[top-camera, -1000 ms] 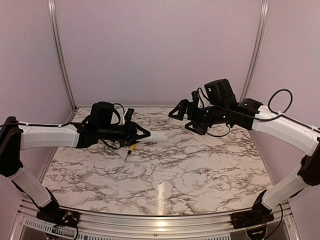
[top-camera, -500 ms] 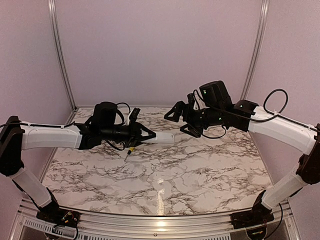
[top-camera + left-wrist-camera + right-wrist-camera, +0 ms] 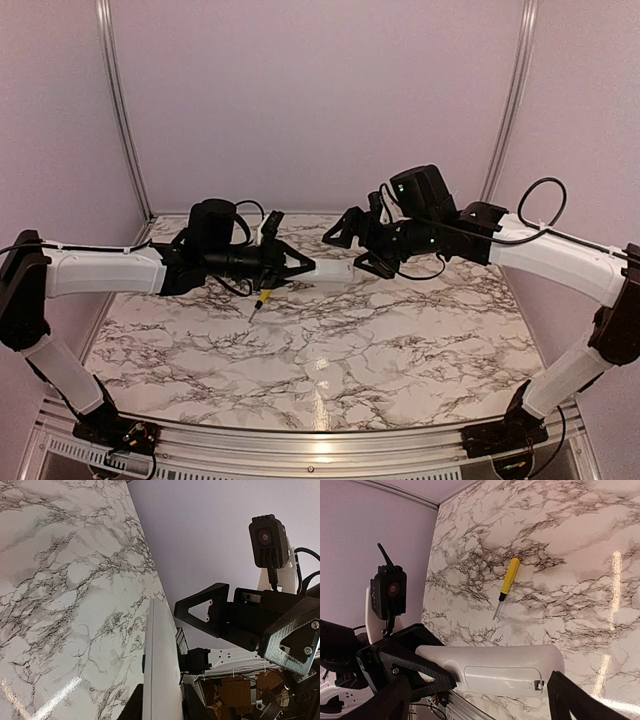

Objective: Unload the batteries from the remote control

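The remote control [image 3: 335, 270] is a slim white bar held level above the table. My left gripper [image 3: 300, 268] is shut on its left end. In the left wrist view the remote [image 3: 160, 665] runs up from between my fingers [image 3: 134, 709]. My right gripper [image 3: 352, 248] is open, its lower finger by the remote's free right end, the other up and away from it. In the right wrist view the remote [image 3: 495, 670] shows its back face with the battery cover [image 3: 502, 679] closed. The batteries are hidden.
A yellow-handled screwdriver [image 3: 262, 298] lies on the marble table [image 3: 330, 350] below the left gripper; it also shows in the right wrist view [image 3: 506, 585]. Pink walls and metal posts [image 3: 120, 110] enclose the back and sides.
Both arms have moved toward each other. The left gripper carried the remote rightward, and the right gripper came left and down until one finger of its open jaws is by the remote's free end.
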`<state>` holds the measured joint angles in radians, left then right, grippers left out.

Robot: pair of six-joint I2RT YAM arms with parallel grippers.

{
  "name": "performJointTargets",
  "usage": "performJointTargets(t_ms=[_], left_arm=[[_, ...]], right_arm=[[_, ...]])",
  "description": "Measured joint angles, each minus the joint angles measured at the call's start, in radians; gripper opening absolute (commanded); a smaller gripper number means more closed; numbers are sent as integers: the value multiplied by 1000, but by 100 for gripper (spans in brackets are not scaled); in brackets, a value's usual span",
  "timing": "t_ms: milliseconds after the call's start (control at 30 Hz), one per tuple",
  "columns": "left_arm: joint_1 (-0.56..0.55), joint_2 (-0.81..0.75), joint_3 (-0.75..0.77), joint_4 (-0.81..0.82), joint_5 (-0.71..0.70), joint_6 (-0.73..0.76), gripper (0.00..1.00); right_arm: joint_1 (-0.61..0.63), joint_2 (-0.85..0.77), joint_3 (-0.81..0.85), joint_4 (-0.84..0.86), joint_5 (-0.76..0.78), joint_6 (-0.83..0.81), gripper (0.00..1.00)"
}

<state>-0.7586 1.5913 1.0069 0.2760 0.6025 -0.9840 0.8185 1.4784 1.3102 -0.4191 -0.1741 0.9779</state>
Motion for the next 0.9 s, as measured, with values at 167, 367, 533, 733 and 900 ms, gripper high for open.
performJointTargets(t_ms=[167,367,533,733,900], left_arm=[[0,7,16,0,2,0,0],[0,18,28,-2,7,2,0],[0,20,31,-3,10,3,0],[0,21,34,-5,9,3,0],[0,21,34,-5,10,3,0]], right_arm=[[4,4,0,1,1,13,91],[4,4,0,0,2,18,90],[4,4,0,0,5,19,89],[4,4,0,0,8,20,89],[4,4,0,-1,10,20,87]])
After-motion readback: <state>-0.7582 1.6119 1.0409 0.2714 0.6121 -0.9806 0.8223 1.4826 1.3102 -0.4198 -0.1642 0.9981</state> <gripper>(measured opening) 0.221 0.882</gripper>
